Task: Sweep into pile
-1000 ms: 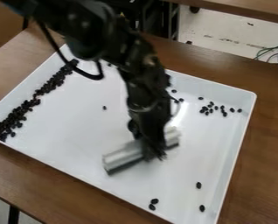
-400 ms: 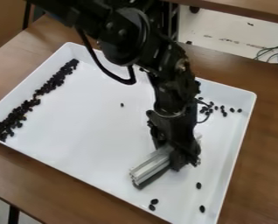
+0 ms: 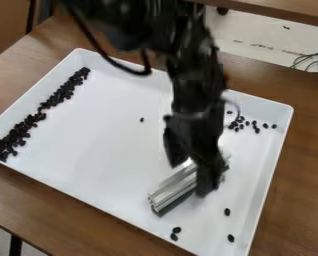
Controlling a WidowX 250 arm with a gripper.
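The gripper (image 3: 206, 186) hangs over the right half of the white tray (image 3: 88, 145), shut on a silver metal bar (image 3: 172, 191) that slants from lower left to upper right. A long band of dark beans (image 3: 18, 136) lines the tray's left side. A looser cluster of beans (image 3: 242, 124) lies at the upper right, behind and to the right of the arm. Two beans (image 3: 176, 232) are near the front edge, and two others (image 3: 227, 212) are at the lower right. One bean (image 3: 141, 119) lies alone near the middle.
The tray's raised rim (image 3: 274, 170) surrounds the work area on a brown wooden table (image 3: 302, 200). Cables (image 3: 312, 61) lie beyond the table at the upper right.
The gripper and bar moved right and slightly toward the front of the tray, then the bar stayed nearly in place while the arm shifted. The lone middle bean moved right.
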